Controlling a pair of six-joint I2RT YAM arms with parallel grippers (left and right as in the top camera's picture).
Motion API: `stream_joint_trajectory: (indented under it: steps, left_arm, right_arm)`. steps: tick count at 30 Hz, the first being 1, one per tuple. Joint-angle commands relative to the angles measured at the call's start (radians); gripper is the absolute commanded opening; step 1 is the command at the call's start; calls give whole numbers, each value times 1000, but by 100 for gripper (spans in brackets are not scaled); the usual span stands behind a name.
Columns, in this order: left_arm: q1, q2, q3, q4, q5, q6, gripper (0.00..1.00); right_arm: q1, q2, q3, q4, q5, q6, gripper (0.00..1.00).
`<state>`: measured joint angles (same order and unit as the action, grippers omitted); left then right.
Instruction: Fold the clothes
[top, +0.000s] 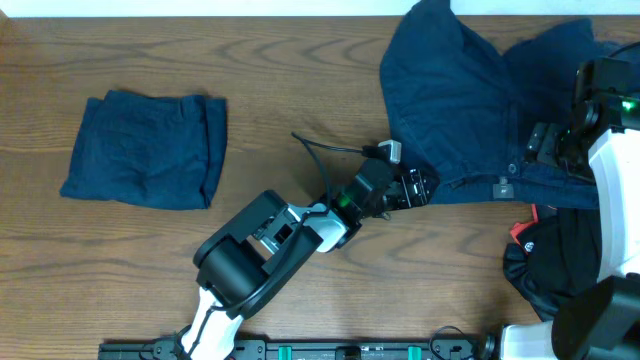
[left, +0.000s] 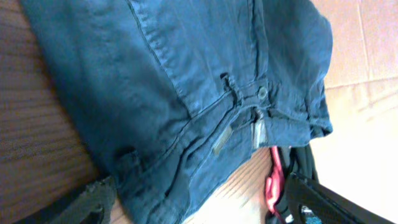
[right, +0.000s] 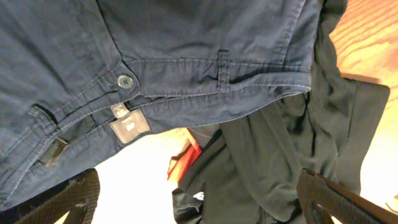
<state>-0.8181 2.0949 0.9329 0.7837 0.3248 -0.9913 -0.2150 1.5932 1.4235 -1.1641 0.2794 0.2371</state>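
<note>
Overhead shows navy trousers (top: 460, 90) lying crumpled, unfolded.

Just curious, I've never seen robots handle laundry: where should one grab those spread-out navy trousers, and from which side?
Probably the waistband of the navy trousers. It is a thick stitched band with a button and belt loop, and it lies along the garment's near edge. Coming from the front of the table, fingers could slip under that edge, since bare wood shows just beside it.

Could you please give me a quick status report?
Left gripper and right gripper open, over the waistband. Navy pants unfolded; blue garment folded. Black garment touching the pants.
</note>
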Motion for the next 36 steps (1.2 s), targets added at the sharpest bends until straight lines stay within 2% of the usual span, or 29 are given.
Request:
stream_joint_trajectory:
  steps: [1, 5, 11, 12, 16, 19, 21, 24, 26, 28, 31, 32, 33, 34, 35, 36]
  left_arm:
    - [-24, 69, 27, -30, -26, -43, 84]
    - [-37, 73, 64, -30, -27, -42, 64]
    - [-29, 73, 68, -51, -27, -42, 10]
    - [-28, 73, 68, -62, -27, -42, 6]
    - [-24, 71, 68, -76, 5, -34, 6]
    - [0, 37, 68, -125, 105, -1, 6]
    - [37, -27, 68, -248, 191, 81, 6]
    - [126, -178, 68, -571, 194, 261, 6]
    - [216, -292, 68, -768, 150, 401, 6]
    - [323, -391, 68, -901, 76, 520, 6]
    - [532, -511, 68, -977, -39, 603, 6]
    - [591, -529, 68, -971, -38, 602, 8]
    - [651, -539, 68, -964, -24, 602, 47]
    - [695, -541, 68, -961, -10, 602, 64]
    - [732, -541, 68, -964, 8, 602, 71]
    - [760, -537, 68, -978, 30, 602, 86]
  right_arm:
    - [-3, -33, 1, -2, 0, -6, 99]
    - [-3, -36, 1, -3, 0, -6, 99]
    - [-3, -36, 1, -3, 0, -6, 99]
    - [-3, -36, 1, -3, 0, -6, 99]
    - [-3, -36, 1, -2, 1, -6, 99]
    - [-3, -36, 1, -2, 1, -6, 99]
    - [-3, -36, 1, -2, 1, -6, 99]
    - [-4, -36, 1, 2, 2, -10, 99]
    - [-7, -36, 1, 3, 1, -10, 99]
    - [-11, -36, 1, 4, 1, -10, 99]
    - [-13, -36, 1, 5, 1, -10, 99]
    - [-13, -36, 1, 6, 1, -10, 99]
    - [-13, -36, 1, 7, 0, -10, 99]
    - [-13, -36, 1, 8, 0, -10, 99]
    - [-13, -36, 1, 8, 0, -10, 99]
    - [-13, -36, 1, 7, 0, -10, 99]
